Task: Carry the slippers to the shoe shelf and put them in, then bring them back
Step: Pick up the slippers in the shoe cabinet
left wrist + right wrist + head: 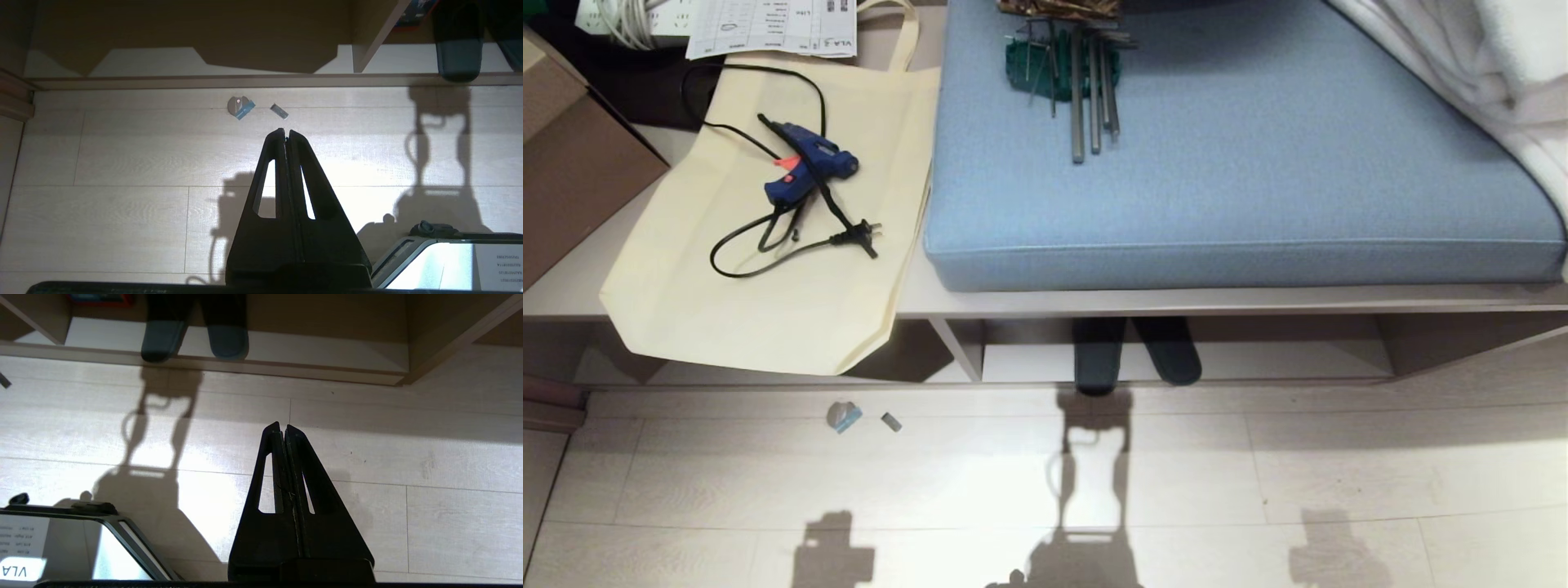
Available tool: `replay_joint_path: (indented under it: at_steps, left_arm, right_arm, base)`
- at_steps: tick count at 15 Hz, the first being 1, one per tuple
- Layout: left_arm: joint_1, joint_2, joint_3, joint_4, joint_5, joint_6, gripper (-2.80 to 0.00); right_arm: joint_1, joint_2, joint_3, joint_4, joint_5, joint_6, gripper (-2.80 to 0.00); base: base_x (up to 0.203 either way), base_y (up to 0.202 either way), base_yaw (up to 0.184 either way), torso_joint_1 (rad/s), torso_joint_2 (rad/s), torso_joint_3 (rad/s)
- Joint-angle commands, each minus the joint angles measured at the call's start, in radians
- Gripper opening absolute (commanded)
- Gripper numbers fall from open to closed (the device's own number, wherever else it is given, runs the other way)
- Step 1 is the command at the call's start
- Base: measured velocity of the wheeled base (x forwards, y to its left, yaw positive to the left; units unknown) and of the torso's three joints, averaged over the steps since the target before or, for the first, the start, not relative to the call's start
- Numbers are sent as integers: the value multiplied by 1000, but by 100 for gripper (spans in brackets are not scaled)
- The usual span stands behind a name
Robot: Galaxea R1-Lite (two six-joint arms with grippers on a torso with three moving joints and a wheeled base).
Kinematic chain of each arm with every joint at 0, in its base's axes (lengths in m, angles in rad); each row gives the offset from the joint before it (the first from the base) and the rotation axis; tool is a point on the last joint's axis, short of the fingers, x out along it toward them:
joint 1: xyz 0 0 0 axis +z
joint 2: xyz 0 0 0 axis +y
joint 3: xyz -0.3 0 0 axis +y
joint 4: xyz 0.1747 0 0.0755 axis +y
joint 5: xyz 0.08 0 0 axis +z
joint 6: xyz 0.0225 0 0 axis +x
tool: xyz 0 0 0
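The two dark grey slippers (1135, 355) lie side by side in the shoe shelf (1258, 362), heels poking out over its pale base board, toes hidden under the bench. The left one (161, 341) reaches the front lip; the right one (226, 343) sits a little further in. Both slippers show in the left wrist view. My left gripper (285, 131) hangs shut over bare floor, well short of the shelf, holding nothing. My right gripper (282, 426) is likewise shut and empty above the floorboards. Neither arm shows in the head view.
A blue cushion (1241, 147) with metal tools (1086, 82) lies on the bench. A cream tote bag (784, 245) hangs over the bench edge with a blue glue gun (809, 163) on it. Small scraps (844, 416) lie on the floor. A divider (960, 347) bounds the cubby.
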Motion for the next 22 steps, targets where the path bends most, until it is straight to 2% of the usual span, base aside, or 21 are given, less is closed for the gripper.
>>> replay_joint_path:
  at_steps: [1, 22]
  left_arm:
    - [0, 1, 6, 0, 0, 0, -280]
    - [0, 1, 6, -3, -1, 0, -280]
  right_arm:
    - [0, 1, 0, 0, 1, -1, -280]
    - [0, 1, 0, 1, -1, 8, -280]
  base:
    - [0, 0, 0, 9, 8, -203]
    - [0, 0, 0, 3, 2, -196]
